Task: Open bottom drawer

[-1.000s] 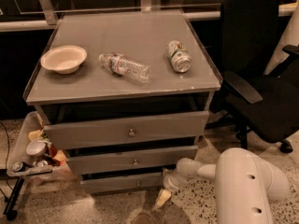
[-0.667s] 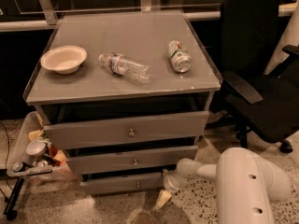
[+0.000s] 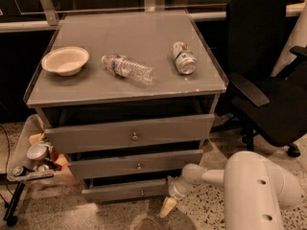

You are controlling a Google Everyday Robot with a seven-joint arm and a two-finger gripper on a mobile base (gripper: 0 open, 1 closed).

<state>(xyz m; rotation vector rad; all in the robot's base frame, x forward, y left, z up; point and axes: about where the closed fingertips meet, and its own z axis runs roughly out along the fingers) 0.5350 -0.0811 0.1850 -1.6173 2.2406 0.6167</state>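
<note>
The bottom drawer [image 3: 115, 191] is the lowest and slimmest grey front of the cabinet, with a small round knob [image 3: 142, 192] at its centre. A dark gap shows above its front. My gripper [image 3: 169, 201] is low near the floor at the drawer's right end, reaching in from the white arm [image 3: 254, 186] at the lower right. It is beside the drawer front's right edge and to the right of the knob. Whether it touches the drawer I cannot tell.
The middle drawer [image 3: 136, 163] and top drawer [image 3: 132, 134] sit above. On the cabinet top lie a bowl [image 3: 65, 60], a plastic bottle [image 3: 127, 69] and a can [image 3: 183, 57]. A black office chair [image 3: 268, 80] stands at the right; a cluttered tray [image 3: 29, 164] at the left.
</note>
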